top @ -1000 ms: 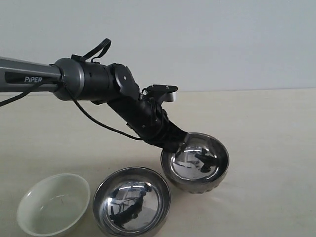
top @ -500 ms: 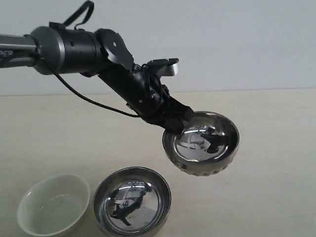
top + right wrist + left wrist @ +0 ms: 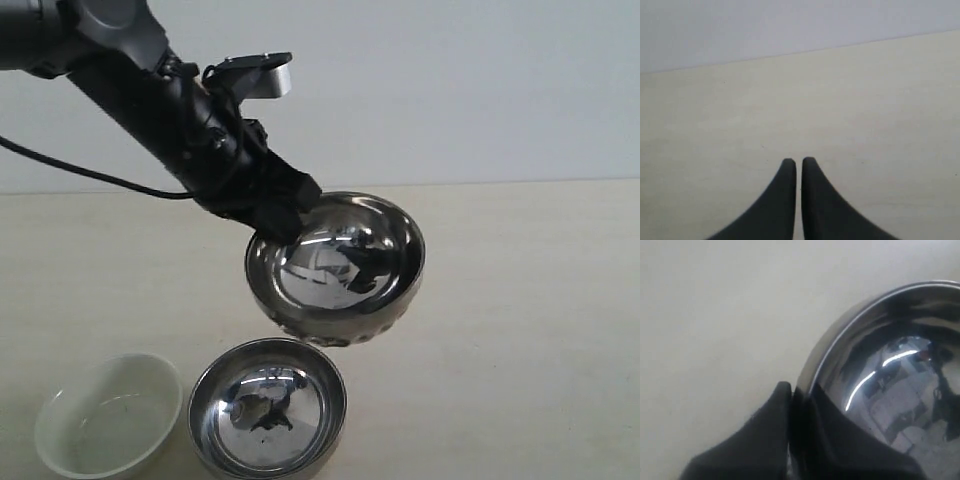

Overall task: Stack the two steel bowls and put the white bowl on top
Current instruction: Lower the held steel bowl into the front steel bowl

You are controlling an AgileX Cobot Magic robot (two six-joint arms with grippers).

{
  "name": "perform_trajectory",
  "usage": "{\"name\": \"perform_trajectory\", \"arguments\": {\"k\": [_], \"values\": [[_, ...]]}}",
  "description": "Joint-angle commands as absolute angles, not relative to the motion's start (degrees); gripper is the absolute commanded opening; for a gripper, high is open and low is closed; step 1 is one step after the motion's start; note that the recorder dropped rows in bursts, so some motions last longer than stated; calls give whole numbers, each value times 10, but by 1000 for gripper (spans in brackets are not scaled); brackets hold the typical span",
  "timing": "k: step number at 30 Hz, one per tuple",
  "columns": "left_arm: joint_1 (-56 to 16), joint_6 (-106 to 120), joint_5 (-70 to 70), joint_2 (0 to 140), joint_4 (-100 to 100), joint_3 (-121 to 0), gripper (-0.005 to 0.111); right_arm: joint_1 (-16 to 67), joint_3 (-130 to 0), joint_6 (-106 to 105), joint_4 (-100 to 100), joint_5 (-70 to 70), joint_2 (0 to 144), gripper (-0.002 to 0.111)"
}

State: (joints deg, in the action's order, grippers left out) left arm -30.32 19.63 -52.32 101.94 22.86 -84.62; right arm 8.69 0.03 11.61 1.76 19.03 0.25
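Your left gripper (image 3: 285,215) has the ribbed steel bowl (image 3: 340,268) pinched by its left rim (one finger inside, one outside) and holds it tilted in the air, above and just right of the smooth steel bowl (image 3: 267,408) on the table (image 3: 540,300). The arm slants down from the upper left. The white bowl (image 3: 108,414) sits beside the smooth one. Your right gripper (image 3: 798,165) hangs over bare table, fingertips nearly together, holding nothing.
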Motion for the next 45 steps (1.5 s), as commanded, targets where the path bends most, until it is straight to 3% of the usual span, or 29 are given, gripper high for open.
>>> {"name": "perform_trajectory", "arguments": {"k": [1,7,14,45], "values": [[-280,205,-517,973,226,-784,4,85,0,116,21,185,0,0],[-232,229,-504,938,229,-698,4,85,0,116,21,185,0,0],[-224,252,-416,937,267,-625,4,85,0,116,21,185,0,0],[-225,291,-404,1023,328,-614,4,85,0,116,21,185,0,0]]}}
